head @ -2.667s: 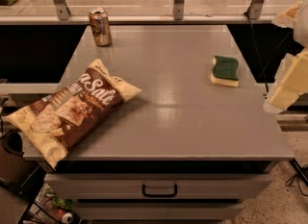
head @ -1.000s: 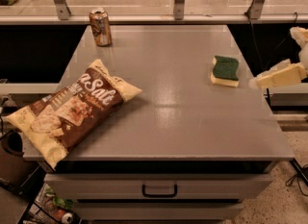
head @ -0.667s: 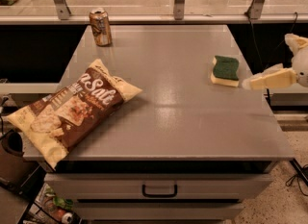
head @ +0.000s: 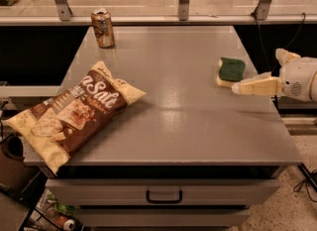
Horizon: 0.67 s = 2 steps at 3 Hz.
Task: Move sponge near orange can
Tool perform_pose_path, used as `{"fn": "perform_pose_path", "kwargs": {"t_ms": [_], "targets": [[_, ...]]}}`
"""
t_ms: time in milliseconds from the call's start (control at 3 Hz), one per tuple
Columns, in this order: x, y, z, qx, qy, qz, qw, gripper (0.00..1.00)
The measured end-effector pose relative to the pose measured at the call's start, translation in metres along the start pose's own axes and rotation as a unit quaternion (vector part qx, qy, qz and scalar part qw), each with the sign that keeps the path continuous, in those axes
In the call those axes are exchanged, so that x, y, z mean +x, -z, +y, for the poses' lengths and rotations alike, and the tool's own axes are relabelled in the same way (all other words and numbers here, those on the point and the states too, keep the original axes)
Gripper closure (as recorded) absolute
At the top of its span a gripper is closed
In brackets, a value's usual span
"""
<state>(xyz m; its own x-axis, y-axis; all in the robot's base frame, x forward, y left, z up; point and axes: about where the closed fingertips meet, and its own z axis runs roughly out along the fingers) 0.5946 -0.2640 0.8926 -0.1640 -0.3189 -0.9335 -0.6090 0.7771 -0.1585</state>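
The sponge (head: 231,71), dark green side up over its pale yellow foam, lies flat on the grey table (head: 188,131) close to the right edge, towards the far half. The gripper (head: 258,71) reaches in from the right at the table's edge, just beside the sponge. Its fingers are apart with nothing between them. The nearer finger (head: 255,86) points left, its tip overlapping the sponge's front right corner in view, and whether it touches cannot be told. The other finger shows shorter, higher and further right. The orange can (head: 103,28) stands upright at the far left corner of the table, well apart from the sponge. A large brown-and-cream snack bag (head: 74,113) lies on the left side, its lower end hanging over the table's left edge. Under the tabletop is a drawer with a dark handle (head: 164,196).
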Motion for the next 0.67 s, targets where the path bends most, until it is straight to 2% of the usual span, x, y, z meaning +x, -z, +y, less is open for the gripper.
{"fn": "perform_pose_path", "kwargs": {"t_ms": [667], "targets": [[0.0078,-0.0098,0.0022,-0.001,-0.018,-0.011,0.9998,0.0]]}}
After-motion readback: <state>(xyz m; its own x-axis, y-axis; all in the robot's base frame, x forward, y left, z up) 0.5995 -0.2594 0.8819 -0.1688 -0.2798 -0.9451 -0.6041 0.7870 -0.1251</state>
